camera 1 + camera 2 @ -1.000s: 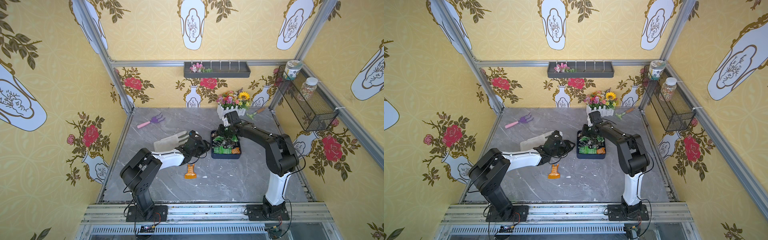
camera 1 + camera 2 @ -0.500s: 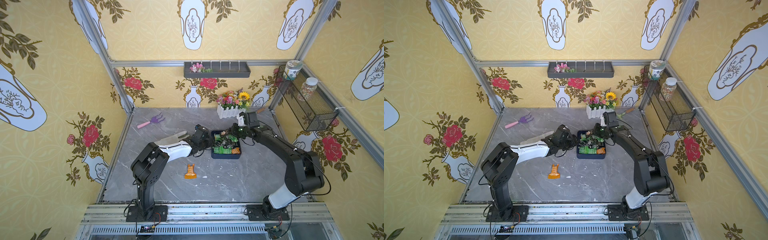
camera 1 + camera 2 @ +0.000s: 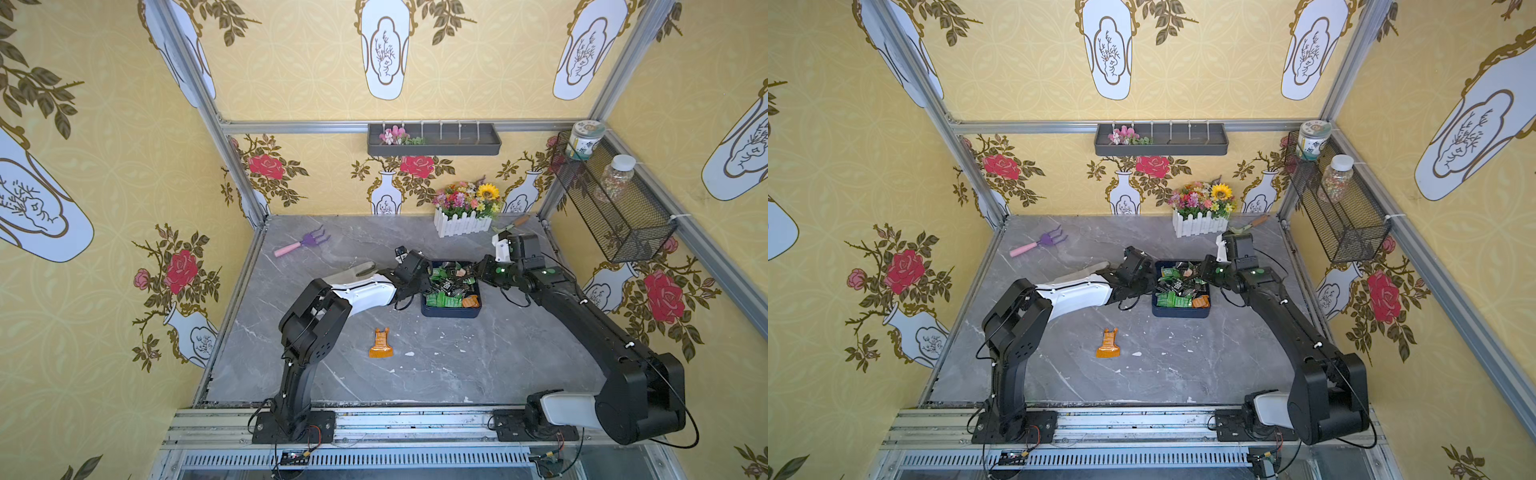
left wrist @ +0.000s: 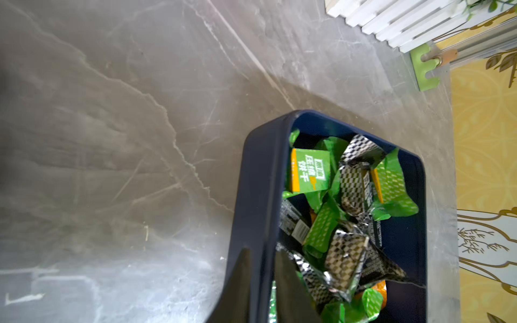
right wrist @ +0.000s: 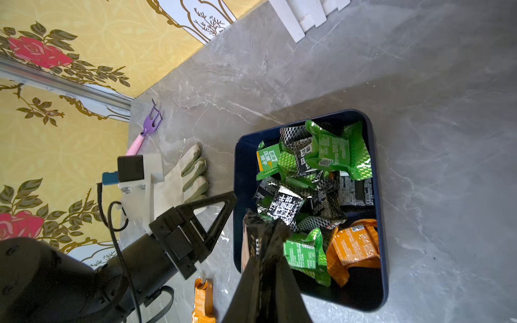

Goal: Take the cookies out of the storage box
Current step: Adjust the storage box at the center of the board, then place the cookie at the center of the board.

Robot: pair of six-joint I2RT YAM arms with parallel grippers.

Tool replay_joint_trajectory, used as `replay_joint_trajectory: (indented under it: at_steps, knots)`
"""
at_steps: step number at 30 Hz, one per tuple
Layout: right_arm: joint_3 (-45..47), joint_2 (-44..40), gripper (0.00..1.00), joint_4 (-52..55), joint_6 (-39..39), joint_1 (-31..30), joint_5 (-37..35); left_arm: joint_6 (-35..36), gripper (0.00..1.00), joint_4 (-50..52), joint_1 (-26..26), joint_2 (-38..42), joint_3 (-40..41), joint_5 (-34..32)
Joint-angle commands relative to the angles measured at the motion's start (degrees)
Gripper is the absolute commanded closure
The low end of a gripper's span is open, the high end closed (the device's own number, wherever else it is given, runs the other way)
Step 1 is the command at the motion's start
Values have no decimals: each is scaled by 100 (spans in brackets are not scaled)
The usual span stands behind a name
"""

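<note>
The foil-wrapped cookies (image 5: 316,173), green, black-chequered and orange, lie heaped in the dark-blue rectangular plastic storage box (image 3: 451,312) on the grey marbled desk (image 3: 478,365). The right tool (image 5: 265,226) is pinched together on a dark foil packet (image 5: 249,243) at the heap, evidently to lift it out. The left tool (image 4: 263,251) is clamped astride the box's side wall, judged to steady it. One orange foil packet (image 3: 381,345) lies outside on the desk.
</note>
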State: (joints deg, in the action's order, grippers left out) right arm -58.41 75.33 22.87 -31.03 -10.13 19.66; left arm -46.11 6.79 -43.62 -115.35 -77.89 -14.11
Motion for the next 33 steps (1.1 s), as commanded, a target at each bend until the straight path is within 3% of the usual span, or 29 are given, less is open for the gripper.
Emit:
replay_joint_trajectory:
  at_steps: [1,8,16,21,25,33]
  knots:
    - [21,-136,84,251,151,-149,170,152,86,267,20,-40,-33,-444]
    - [141,-389,84,634,94,-1025,-71,181,95,400,72,19,5,-679]
    - [963,-665,84,42,-591,-2019,-151,144,95,291,169,274,332,-739]
    - [1440,-678,84,-508,-885,-2475,-232,285,77,-96,170,452,519,-508]
    - [1562,-494,83,-728,-503,-2828,-108,364,61,-543,169,872,773,-392]
    - [853,505,83,-296,668,-3222,331,-267,55,-1168,477,2460,2037,-435]
